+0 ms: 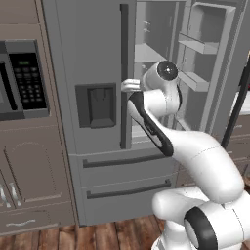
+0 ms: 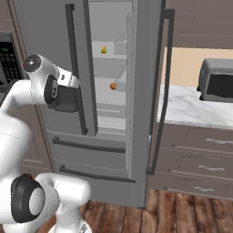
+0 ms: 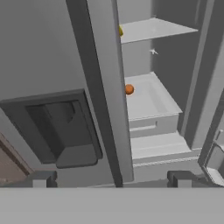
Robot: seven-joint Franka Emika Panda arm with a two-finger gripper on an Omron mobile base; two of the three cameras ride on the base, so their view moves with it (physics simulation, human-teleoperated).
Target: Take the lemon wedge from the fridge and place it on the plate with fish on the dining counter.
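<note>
Right door of the fridge [image 2: 54, 54] swung wide, giving a clear reach to the shelves. Lemon wedge [image 2: 103, 50] resting on an upper shelf, well above the orange ball [image 2: 113, 86] lower down. Gripper [image 3: 111, 178] facing the closed left door near the dispenser [image 1: 96, 105], fingers [image 3: 43, 178] spread apart, empty, probably lining up for the opening. Wedge barely visible at the door edge from the hand.

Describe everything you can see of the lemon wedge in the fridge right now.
The lemon wedge is a tiny bright yellow piece with a pointed top, resting on an upper pale grey shelf inside the fridge, whose right door stands open. It sits alone, one shelf above the small orange ball. In the hand view just its yellow edge peeks out from behind the closed left door. Nothing but the shelf touches it; surface detail is too small to tell.
</note>
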